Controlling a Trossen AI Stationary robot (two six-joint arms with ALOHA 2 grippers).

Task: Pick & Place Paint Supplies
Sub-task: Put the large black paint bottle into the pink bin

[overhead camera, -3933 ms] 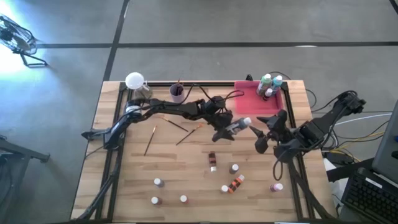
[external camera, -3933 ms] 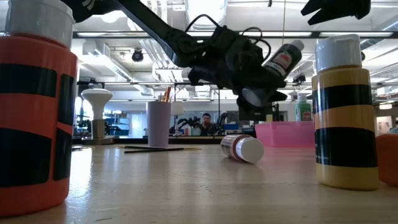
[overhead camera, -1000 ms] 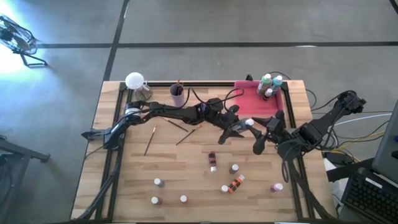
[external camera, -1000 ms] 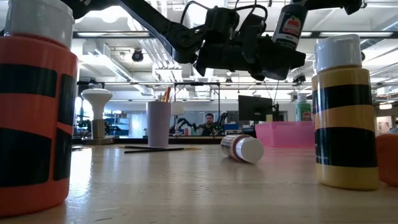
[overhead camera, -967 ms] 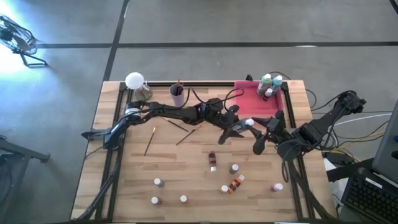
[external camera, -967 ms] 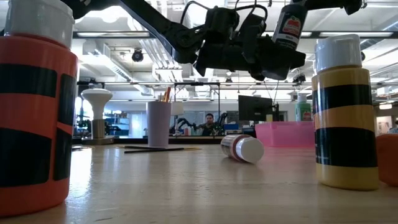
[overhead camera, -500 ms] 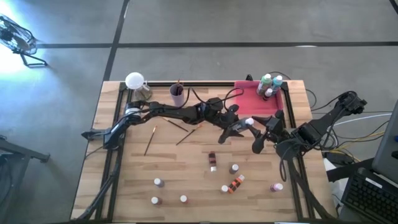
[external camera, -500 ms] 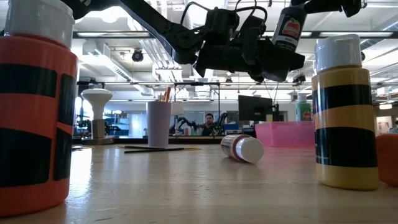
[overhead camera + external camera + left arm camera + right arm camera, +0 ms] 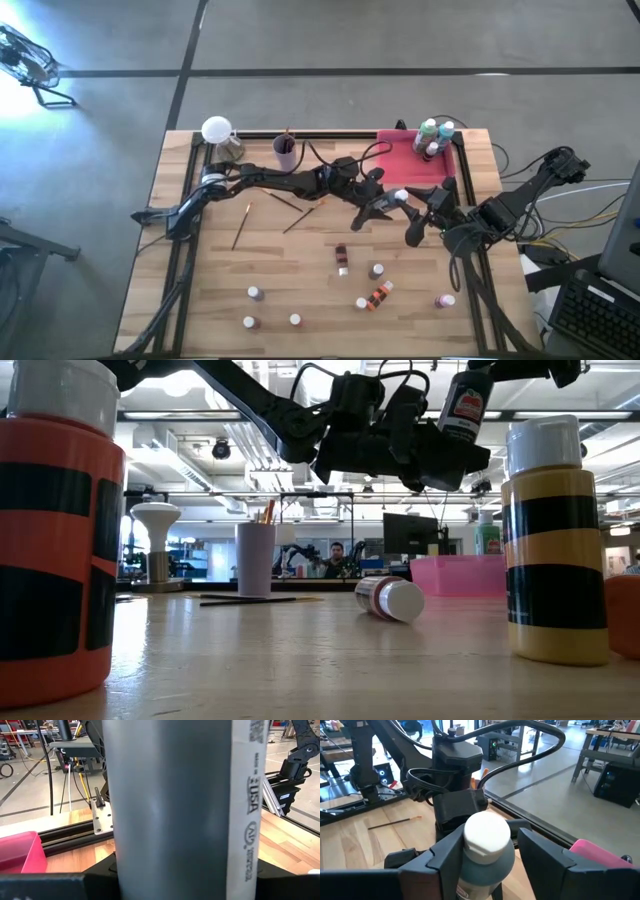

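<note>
A dark grey paint bottle point(image 9: 486, 845) with a white cap and a red label point(image 9: 462, 402) hangs in the air over the middle right of the table, cap end up and slightly tilted. My left gripper point(image 9: 383, 205) reaches in from the table's left and is shut on it; the bottle's body point(image 9: 170, 805) fills the left wrist view. My right gripper point(image 9: 412, 210) comes from the table's right and is closed around the bottle's cap end point(image 9: 399, 196). My left gripper pinches the bottle's grey body point(image 9: 165, 860) between its two fingers, coming nearly level from the table's left, across the bottle. The bottle stands roughly upright in the hold, clear of the table. My right gripper has the bottle's shoulder, just below the white cap point(image 9: 470, 862), between its two fingers point(image 9: 445, 855). They come nearly level from the table's right. One finger lies against the shoulder; whether the other one touches I cannot tell.
A pink tray point(image 9: 405, 160) at the far right holds a few bottles point(image 9: 435, 135). A lilac cup point(image 9: 285, 150) with brushes stands at the far edge. Loose brushes point(image 9: 241, 225) lie at the left. Several small bottles point(image 9: 377, 295) are scattered over the near half, two lying on their sides point(image 9: 390, 598).
</note>
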